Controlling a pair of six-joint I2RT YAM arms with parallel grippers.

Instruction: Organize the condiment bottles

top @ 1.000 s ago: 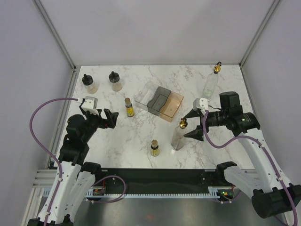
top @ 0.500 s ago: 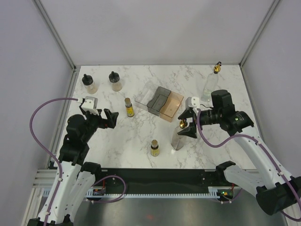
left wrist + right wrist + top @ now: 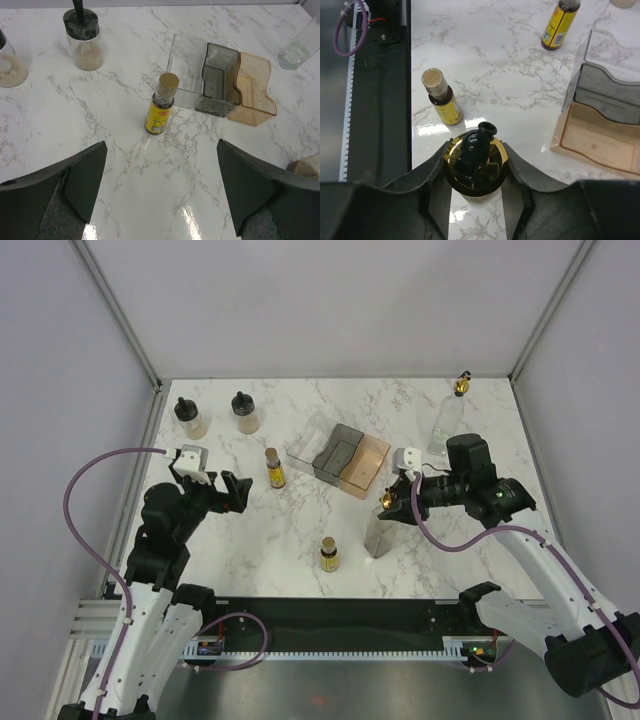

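Taking the table's middle as the dial centre in the top view, two squat clear bottles, black-capped and part-filled with pale powder, stand at 10 o'clock: the outer squat bottle [image 3: 189, 420] and the inner squat bottle [image 3: 245, 414]. One amber bottle [image 3: 274, 469], yellow-labelled and gold-capped, stands upright at 9 o'clock, and the other amber bottle [image 3: 328, 554] at 6. The far tall bottle [image 3: 447, 420], clear with a gold pourer, stands at 2. The near tall bottle [image 3: 379, 530], at 4, has its gold top pinched by the right gripper [image 3: 391, 502].

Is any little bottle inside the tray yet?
No, the compartments of the tray hold no bottle; the amber bottle stands on the table beside it.
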